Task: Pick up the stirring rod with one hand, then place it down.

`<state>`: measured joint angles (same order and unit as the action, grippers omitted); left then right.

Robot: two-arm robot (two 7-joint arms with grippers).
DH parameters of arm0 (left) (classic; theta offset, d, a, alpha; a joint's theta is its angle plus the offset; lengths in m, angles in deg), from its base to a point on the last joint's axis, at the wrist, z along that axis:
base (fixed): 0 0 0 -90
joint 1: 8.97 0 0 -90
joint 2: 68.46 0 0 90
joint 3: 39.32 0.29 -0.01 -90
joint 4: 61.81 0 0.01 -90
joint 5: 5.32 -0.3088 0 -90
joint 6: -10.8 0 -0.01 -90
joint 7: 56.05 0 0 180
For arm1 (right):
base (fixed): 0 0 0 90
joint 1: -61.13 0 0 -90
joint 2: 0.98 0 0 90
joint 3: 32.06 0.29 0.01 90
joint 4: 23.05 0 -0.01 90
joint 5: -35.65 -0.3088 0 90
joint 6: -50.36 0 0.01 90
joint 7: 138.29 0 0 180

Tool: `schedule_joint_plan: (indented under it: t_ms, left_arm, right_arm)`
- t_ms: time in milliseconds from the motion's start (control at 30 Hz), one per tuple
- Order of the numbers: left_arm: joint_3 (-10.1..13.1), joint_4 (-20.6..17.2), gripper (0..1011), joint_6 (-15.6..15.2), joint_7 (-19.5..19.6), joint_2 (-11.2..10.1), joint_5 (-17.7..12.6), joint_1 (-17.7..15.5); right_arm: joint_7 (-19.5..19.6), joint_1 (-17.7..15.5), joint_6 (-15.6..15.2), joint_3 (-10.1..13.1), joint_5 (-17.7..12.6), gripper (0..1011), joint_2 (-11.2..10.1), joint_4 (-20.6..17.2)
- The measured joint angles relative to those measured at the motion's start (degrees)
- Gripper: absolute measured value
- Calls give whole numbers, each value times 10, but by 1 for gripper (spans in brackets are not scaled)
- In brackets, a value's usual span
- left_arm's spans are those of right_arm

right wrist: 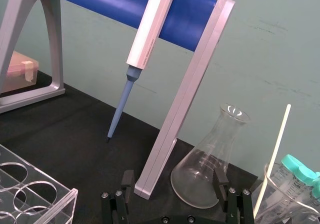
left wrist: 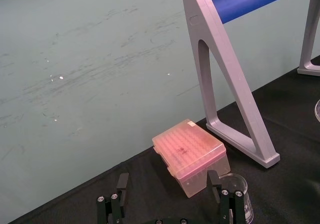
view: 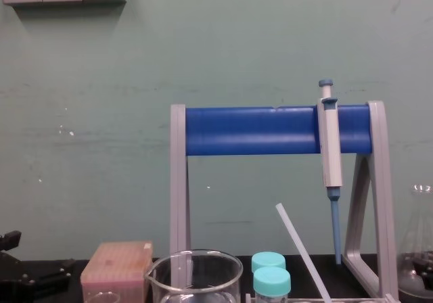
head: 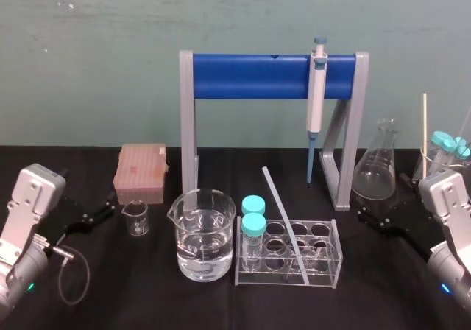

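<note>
Head view shows the stirring rod (head: pixel 276 201) standing in a clear rack (head: pixel 335 271). The rack sits near the front edge of the black tabletop (head: pixel 132 293), about in the middle. The rod's low end is down in the rack. Its top leans away toward the back and a bit to the left. Nothing holds it. In the chest view the rod (view: pixel 302 249) leans the same way, in front of the grey stand.

Two tubes with teal caps (head: pixel 253 227) stand in the left end of the rack. A big beaker of water (head: pixel 202 245) sits just beside the rack on its left. A tiny beaker (head: pixel 135 218) and a pink box (head: pixel 141 171) are farther left.

Behind the rack is a grey stand with a blue bar (head: pixel 250 76). A pipette (head: pixel 316 102) hangs from the bar, tip down. A glass flask (head: pixel 379 164) sits near the right edge. Next to it a thin pale stick (head: pixel 425 131) stands in a beaker with more teal-capped tubes.

The left gripper (head: pixel 110 205) is by the left edge, well apart from the rod. In its wrist view the left gripper (left wrist: pixel 167 176) is spread wide and holds nothing. The right gripper (head: pixel 362 208) is by the right edge, near the flask. It too is spread wide and holds nothing (right wrist: pixel 174 176).
</note>
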<state>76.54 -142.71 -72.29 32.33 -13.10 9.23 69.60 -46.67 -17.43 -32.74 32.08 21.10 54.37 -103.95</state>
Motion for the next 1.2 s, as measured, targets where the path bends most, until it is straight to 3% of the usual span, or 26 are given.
schedule_joint_plan:
  t_ms: [1200]
  left_arm:
    - [0, 0, 1000, 0, 0, 0, 0, 0]
  right_arm:
    - [0, 0, 0, 0, 0, 1004, 0, 0]
